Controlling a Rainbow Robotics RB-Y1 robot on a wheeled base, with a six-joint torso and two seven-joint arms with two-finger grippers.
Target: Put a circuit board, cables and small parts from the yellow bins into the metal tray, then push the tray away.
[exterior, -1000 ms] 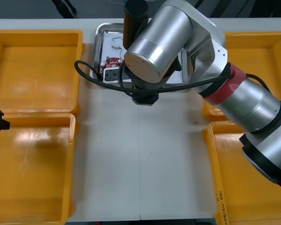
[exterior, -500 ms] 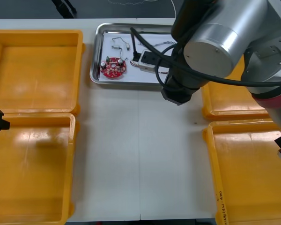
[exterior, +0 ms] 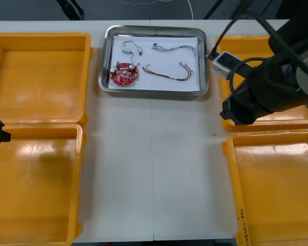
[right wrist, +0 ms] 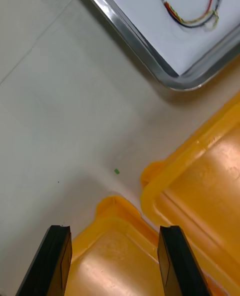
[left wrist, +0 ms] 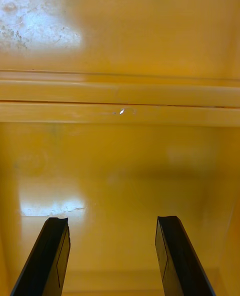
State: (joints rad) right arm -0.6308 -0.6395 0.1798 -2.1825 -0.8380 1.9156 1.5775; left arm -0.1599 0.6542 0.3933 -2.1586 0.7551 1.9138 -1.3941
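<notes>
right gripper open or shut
Open. The right gripper has its fingers standing apart with nothing between them, above two yellow bins.

Setting: electronics lab or assembly bench, not a home.
Evidence:
- one light table (exterior: 154,169), with a seam down its middle
- four yellow bins (exterior: 41,37), two along each side edge
- a metal tray (exterior: 154,93), white inside, at the middle of the far edge
- in the tray: a round red circuit board (exterior: 124,73), a red and yellow cable (exterior: 167,76), a twisted blue and white cable (exterior: 174,48) and small metal parts (exterior: 132,48)
- a dark robot arm (exterior: 269,89) with exposed cabling, over the right-side bins
</notes>
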